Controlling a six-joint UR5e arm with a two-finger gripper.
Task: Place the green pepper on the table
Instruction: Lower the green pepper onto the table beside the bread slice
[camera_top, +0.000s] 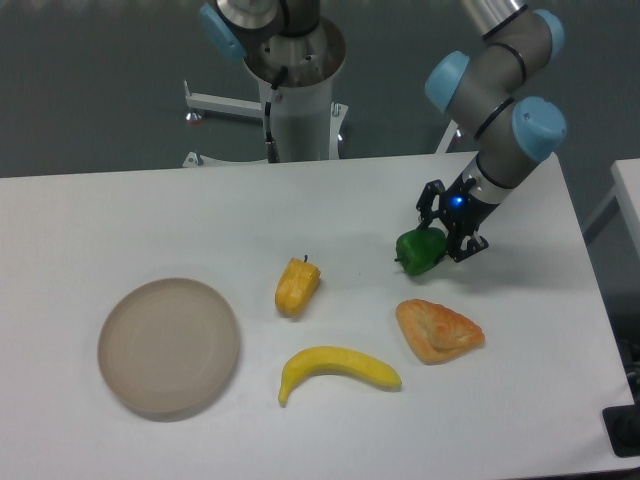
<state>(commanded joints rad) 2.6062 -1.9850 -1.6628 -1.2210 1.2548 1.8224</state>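
I see the claw (441, 234) clamped on the green pepper (419, 251), at the right side of the worktop (120, 220), toward the far edge. I cannot tell whether the pepper touches the surface or hangs just above it. A pastry (438, 330) lies just nearer than the pepper. A banana (338, 369) sits near the front centre, a yellow pepper (297, 285) just beyond it, and a round plate (168, 346) at the near left.
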